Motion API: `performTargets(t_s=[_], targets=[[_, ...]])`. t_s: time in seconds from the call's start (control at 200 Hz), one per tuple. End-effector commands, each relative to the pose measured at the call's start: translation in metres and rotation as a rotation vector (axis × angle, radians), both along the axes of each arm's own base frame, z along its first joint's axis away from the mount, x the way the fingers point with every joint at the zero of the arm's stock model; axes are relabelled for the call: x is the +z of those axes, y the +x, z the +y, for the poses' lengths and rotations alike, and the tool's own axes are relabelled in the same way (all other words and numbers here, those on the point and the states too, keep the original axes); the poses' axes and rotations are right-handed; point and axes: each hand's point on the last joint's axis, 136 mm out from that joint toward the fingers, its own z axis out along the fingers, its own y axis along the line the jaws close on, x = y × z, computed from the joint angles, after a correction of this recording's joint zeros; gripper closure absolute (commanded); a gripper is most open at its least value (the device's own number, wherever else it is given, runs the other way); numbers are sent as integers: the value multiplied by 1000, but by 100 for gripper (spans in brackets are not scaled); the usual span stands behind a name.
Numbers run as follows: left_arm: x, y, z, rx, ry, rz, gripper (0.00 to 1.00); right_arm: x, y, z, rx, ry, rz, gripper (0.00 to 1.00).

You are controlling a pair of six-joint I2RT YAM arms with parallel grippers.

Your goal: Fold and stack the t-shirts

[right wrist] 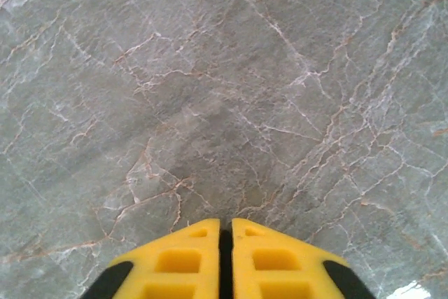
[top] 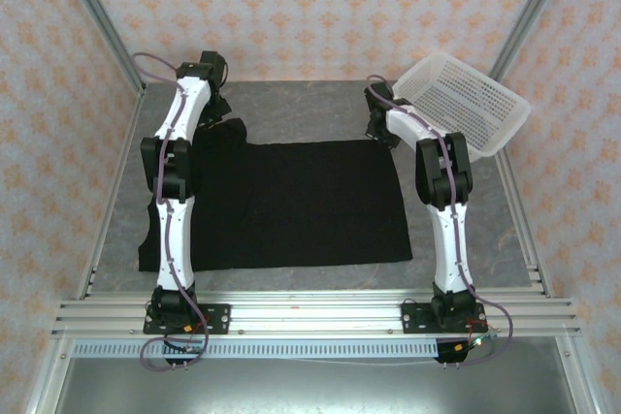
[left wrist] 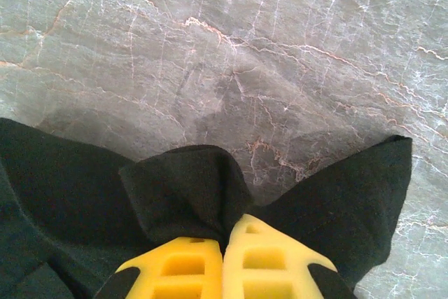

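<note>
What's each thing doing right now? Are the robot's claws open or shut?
t-shirt, spread out flat on the table, black, not yet folded.
left gripper, shut, pinching the t-shirt's edge.
right gripper, shut, pinching the t-shirt's far right corner.
basket, tipped up at the far right, empty.

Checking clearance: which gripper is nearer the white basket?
Right. The right gripper sits just left of the basket; the left gripper is across the table, pinching the t-shirt.
</note>
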Motion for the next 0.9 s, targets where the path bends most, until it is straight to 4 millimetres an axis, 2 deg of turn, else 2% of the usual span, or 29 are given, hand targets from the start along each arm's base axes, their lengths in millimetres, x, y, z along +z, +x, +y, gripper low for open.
performTargets(t_s=[0.0, 0.16, 0.325, 0.52, 0.661, 0.741, 0.841, 0.851, 0.866, 0.896], targets=[[45, -8, -2, -17, 16, -60, 100, 4, -3, -18, -13, -39, 10, 100], [57, -5, -1, -31, 22, -88, 100, 35, -1, -22, -15, -54, -38, 100], [76, 2, -5, -59, 6, -146, 100, 62, -11, -36, -29, -123, -53, 100], [103, -6, -4, -57, 14, -203, 100, 78, -26, -48, -24, -184, -54, 100], [120, -32, 2, -44, 65, -189, 100, 82, -34, -40, 22, -133, -58, 100], [119, -54, 2, -46, 83, -155, 100, 80, -40, -33, 50, -112, -44, 100], [109, -87, -2, -58, 81, -109, 100, 78, -54, -30, 64, -120, -30, 100], [103, -90, -2, -59, 80, -93, 100, 78, -55, -30, 65, -120, -30, 100], [108, -98, -2, -59, 79, -103, 100, 78, -57, -30, 65, -120, -29, 100], [106, -109, -2, -58, 78, -95, 100, 77, -63, -31, 62, -122, -22, 100]])
